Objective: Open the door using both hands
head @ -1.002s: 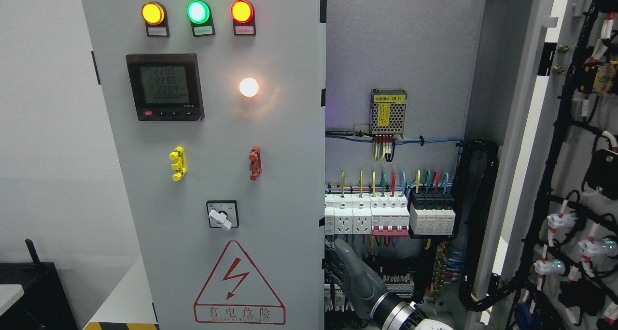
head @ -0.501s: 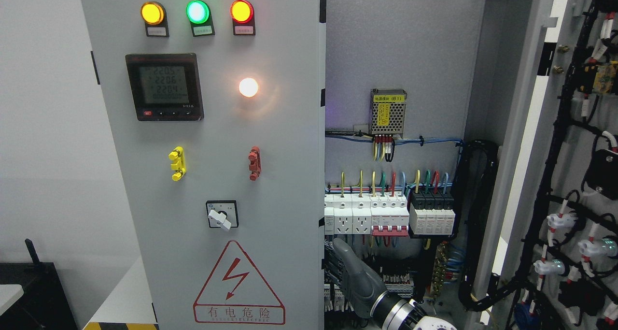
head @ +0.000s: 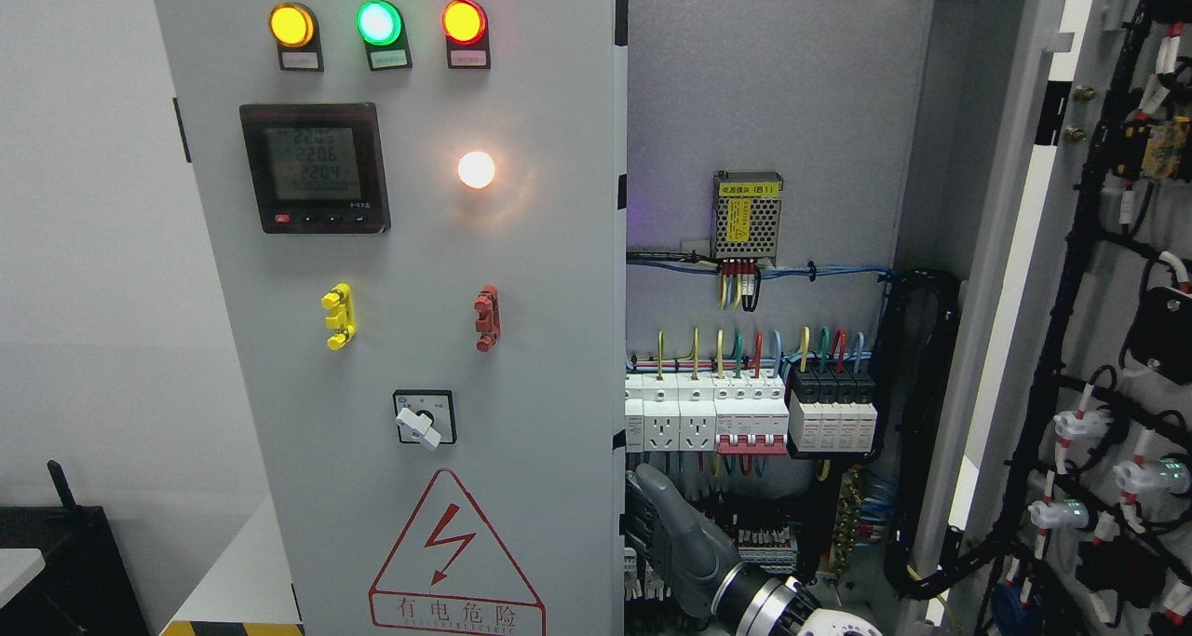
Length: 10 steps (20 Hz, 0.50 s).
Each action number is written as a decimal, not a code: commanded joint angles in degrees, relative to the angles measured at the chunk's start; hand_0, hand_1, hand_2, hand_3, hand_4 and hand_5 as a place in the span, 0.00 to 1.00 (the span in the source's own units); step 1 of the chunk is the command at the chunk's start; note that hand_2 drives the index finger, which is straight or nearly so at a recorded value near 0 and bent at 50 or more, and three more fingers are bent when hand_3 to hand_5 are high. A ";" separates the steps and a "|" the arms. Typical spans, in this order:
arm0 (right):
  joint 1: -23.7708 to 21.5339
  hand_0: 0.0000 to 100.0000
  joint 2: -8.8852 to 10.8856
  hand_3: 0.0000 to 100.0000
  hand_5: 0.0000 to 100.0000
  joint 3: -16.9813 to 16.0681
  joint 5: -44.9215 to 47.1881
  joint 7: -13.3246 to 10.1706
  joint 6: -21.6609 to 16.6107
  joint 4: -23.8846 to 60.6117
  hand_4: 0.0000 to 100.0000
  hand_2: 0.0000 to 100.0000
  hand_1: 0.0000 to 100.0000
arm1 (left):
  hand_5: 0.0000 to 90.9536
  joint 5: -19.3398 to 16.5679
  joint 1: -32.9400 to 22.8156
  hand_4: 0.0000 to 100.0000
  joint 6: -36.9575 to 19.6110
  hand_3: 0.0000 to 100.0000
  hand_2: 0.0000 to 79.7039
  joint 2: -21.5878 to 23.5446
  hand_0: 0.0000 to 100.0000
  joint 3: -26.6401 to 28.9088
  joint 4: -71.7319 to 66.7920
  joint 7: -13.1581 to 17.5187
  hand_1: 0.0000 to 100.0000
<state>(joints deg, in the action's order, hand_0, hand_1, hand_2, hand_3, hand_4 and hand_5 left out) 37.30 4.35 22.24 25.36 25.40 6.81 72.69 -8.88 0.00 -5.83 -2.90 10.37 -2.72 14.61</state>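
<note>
Doors of the electrical cabinet stand differently: the left door (head: 410, 301), carrying the lamps, the meter (head: 314, 168) and the warning triangle (head: 456, 554), fills the picture from about 9 to 12 o'clock and looks only slightly swung, while the right door (head: 1108, 338) at 3 o'clock is already wide open, its inner face with cable looms turned toward the camera. Between them the breakers (head: 750, 412) and wiring show.

One hand (head: 675, 534) rises at 6 o'clock, its arm entering at the bottom edge right of the middle, so I take it as the right hand. It sits just beside the left door's free edge, inside the opening, probably placed there to hook behind that edge and push the door outward. Its grey fingers (head: 652, 487) point up, held together and fairly straight, grasping nothing that I can see; whether they touch the door edge is unclear. The left hand is out of view.

Against the earlier pictures, the left door's fittings have shifted slightly leftward and the warning triangle sits lower, suggesting the door has begun to swing. The hand has stayed at about the same height.
</note>
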 commanded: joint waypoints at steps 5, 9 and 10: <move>-0.65 0.11 0.05 0.00 0.00 0.18 0.22 4.48 0.04 0.35 0.00 0.00 0.00 | 0.00 0.00 -0.79 0.03 0.29 0.00 0.00 0.00 0.00 0.00 0.00 -0.02 0.00; -0.74 0.11 0.05 0.00 0.00 0.09 0.66 5.09 -0.22 0.62 0.00 0.00 0.00 | 0.00 0.00 -0.79 0.03 0.29 0.00 0.00 0.00 0.00 0.00 0.00 -0.02 0.00; -0.74 0.11 0.05 0.00 0.00 0.09 1.79 5.53 -0.22 0.62 0.00 0.00 0.00 | 0.00 0.00 -0.79 0.03 0.29 0.00 0.00 0.00 0.00 0.00 0.00 -0.02 0.00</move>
<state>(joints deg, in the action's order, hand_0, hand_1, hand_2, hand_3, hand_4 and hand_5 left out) 36.82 4.37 22.27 25.78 30.05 6.82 72.93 -8.88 0.00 -5.56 -2.90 10.37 -2.72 14.61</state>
